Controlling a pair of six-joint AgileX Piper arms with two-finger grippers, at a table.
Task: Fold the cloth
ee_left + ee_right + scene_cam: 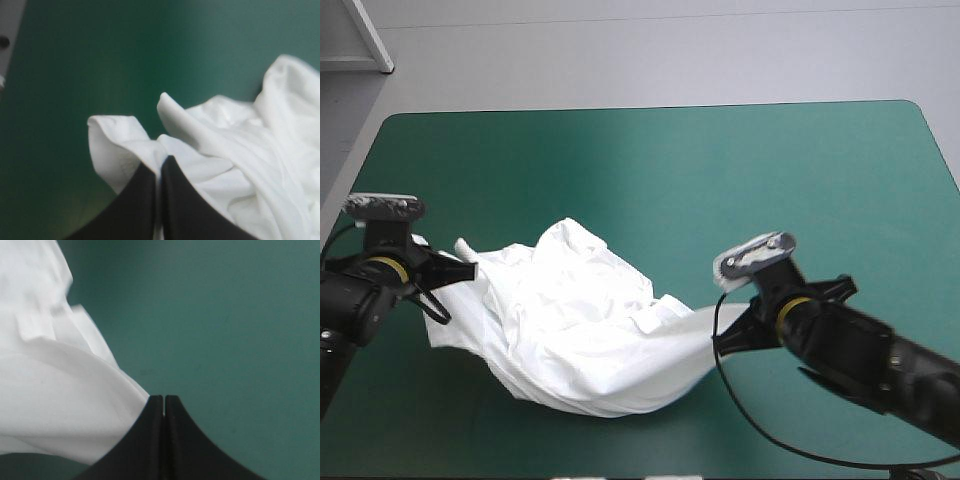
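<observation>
High over the table (820, 180), left tool (159, 162) and right tool (164, 397) pinch T-shirt (580, 330).

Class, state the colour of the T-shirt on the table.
Plain white T-shirt, clearest in the high view.

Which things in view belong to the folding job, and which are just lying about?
Job: crumpled white short-sleeved T-shirt; left black-fingered end effector, shut on it; right black-fingered end effector, also shut on it.
Lying about: teal-green table cover, merely underneath.
</observation>
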